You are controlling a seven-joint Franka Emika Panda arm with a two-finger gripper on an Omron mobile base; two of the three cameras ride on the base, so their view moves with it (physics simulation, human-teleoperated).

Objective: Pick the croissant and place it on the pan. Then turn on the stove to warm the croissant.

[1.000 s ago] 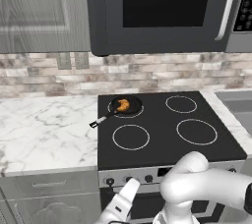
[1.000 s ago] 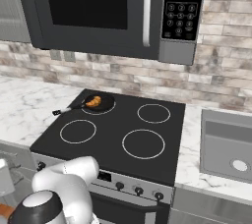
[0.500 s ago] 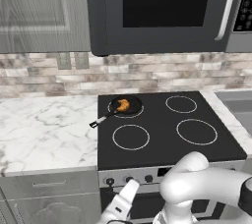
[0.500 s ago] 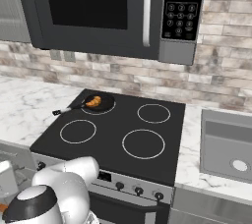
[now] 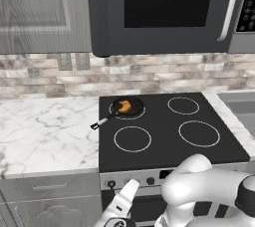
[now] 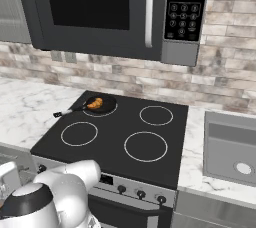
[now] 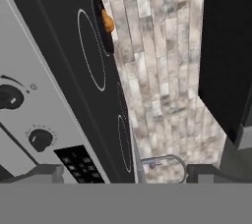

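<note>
Left base view: the croissant (image 5: 125,106) is lying inside the pan (image 5: 130,107) on the stove's (image 5: 169,126) rear left burner, handle reaching toward the marble worktop (image 5: 45,131).

Right base view: croissant (image 6: 95,103) is sitting in the pan (image 6: 101,105).

Hand view: the fingers (image 7: 44,173) are standing spread wide, gripping nothing, just beside the front panel knobs (image 7: 40,139).

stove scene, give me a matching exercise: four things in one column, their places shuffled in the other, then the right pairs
Things:
1. croissant
2. pan
3. microwave
4. knobs

Places:
A. on the stove's silver front panel
B. on the rear left burner
C. lying in the pan
D. above the stove, on the wall

Pairs: 1-C, 2-B, 3-D, 4-A
</note>
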